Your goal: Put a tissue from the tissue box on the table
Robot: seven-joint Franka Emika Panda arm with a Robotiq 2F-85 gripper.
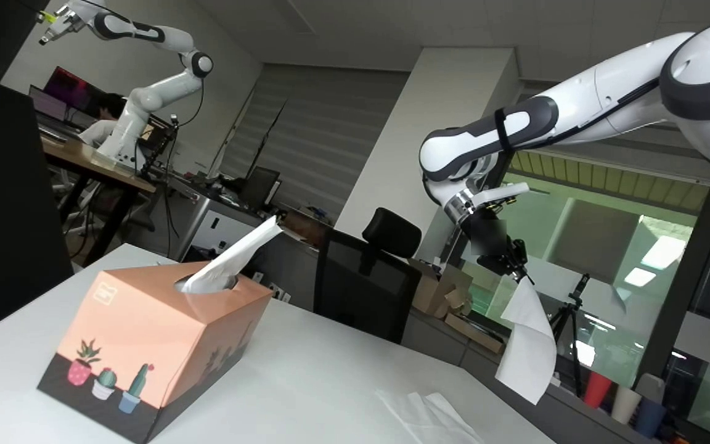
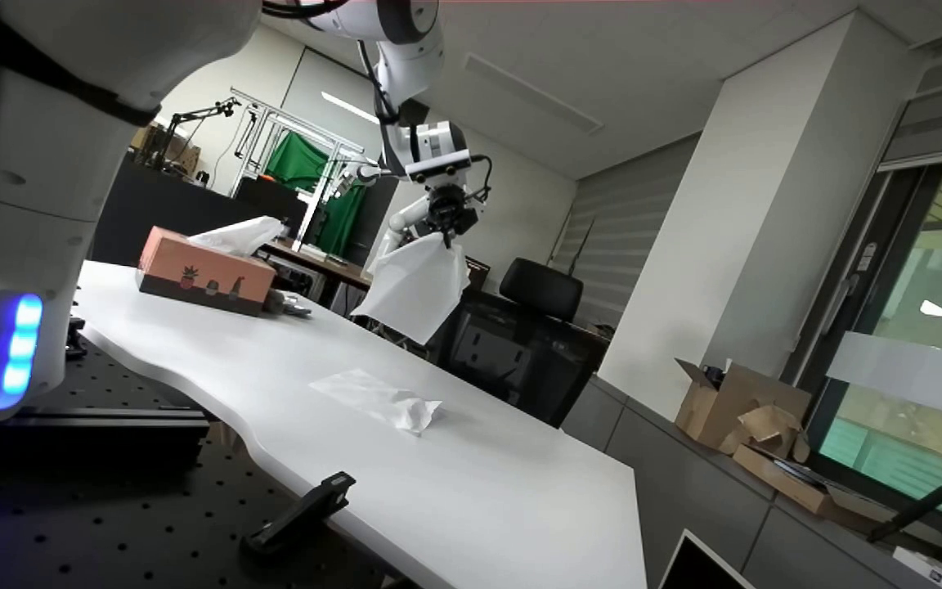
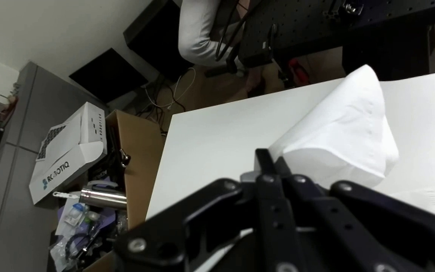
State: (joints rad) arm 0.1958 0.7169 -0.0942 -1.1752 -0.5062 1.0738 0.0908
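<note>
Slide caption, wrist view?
Black two-finger gripper pinching a limp white paper tissue above a flat white tabletop, another white paper sheet lying there.

In both exterior views I'm seeing a black chair [image 1: 364,290] standing near a pale pillar [image 1: 435,135], a grey blind [image 1: 330,129] hanging far back and a greenish window [image 1: 651,228] glowing on the right; my wrist view is showing a white cable [image 3: 185,90] looping over brown floor [image 3: 217,92].

tissue [image 3: 342,132] partly hidden behind claw [image 3: 273,160], second sheet [image 3: 434,200] cropped in wrist view
</note>
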